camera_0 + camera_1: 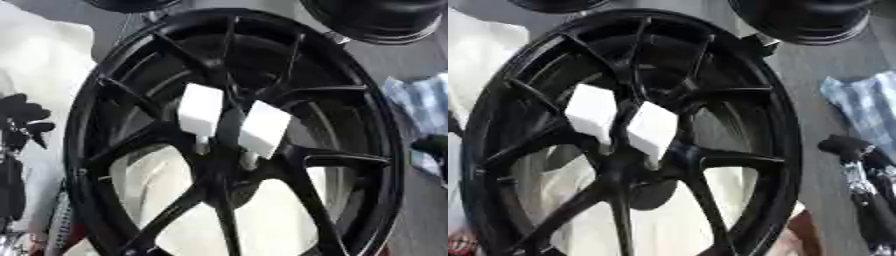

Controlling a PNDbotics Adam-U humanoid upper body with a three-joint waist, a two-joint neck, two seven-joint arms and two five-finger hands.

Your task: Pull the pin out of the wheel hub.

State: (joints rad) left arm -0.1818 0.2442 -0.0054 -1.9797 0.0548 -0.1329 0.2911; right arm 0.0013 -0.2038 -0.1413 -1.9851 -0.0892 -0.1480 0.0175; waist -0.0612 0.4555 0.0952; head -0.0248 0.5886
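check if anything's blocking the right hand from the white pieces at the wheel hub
The wheel itself does. The right hand sits outside the rim's right edge, beside a blue checked cloth, so rim and spokes lie between it and the two white blocks at the hub.

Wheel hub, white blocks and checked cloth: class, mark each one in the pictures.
Wheel hub (229,165): left eye view, on the centre where the spokes meet.
White blocks (199,109): left eye view, on the left block's face.
Checked cloth (866,102): right eye view, on its blue-white fabric.
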